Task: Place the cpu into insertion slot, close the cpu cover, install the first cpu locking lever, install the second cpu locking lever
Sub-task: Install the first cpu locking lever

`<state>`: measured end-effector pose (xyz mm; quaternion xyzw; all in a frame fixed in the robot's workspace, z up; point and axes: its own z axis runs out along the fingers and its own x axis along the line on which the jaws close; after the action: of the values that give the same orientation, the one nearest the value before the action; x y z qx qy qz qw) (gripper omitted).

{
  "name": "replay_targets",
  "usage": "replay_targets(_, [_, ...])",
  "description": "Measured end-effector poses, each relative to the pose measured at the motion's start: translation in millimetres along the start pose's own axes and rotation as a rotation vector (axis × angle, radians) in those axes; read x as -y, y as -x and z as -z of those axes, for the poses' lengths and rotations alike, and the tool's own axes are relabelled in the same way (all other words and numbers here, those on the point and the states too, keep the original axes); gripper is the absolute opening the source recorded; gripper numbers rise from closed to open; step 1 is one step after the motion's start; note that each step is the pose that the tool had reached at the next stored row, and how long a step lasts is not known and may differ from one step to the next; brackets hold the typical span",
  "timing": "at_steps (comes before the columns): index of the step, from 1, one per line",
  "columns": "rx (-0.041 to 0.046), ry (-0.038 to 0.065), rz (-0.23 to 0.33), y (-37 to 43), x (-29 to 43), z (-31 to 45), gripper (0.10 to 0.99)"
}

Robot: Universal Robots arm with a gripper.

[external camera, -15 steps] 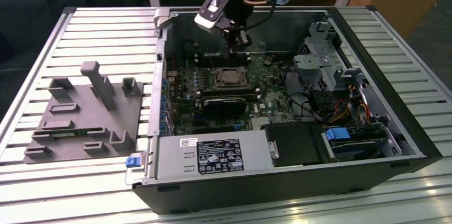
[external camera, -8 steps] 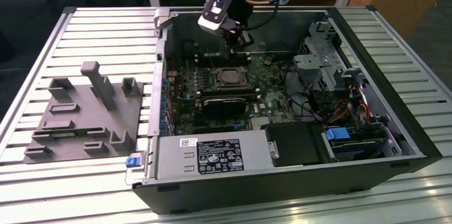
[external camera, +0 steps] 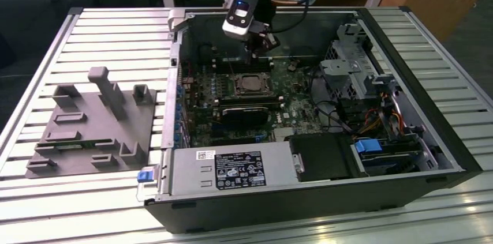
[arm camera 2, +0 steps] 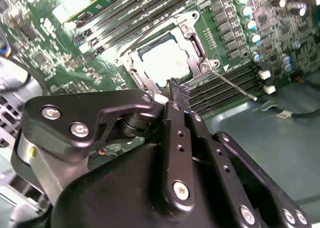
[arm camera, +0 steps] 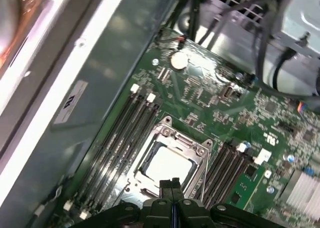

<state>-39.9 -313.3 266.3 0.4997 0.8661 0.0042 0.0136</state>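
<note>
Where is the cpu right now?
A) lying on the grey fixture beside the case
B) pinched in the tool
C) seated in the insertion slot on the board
C: in both wrist views the cpu sits on the board, framed by the cpu cover; the shut tool holds nothing.

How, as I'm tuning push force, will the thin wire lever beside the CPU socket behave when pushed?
The lever is a long thin metal rod, so it will probably flex and spring. Its shiny surface may let the gripper slip off. It seems anchored at a corner of the insertion slot, so it should pivot, not slide.
</note>
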Motion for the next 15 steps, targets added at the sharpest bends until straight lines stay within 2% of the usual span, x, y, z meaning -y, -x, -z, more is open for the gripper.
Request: replay_targets(15, [-0.0056,0.005,0.271,0.0,0.0,-0.2,0.106])
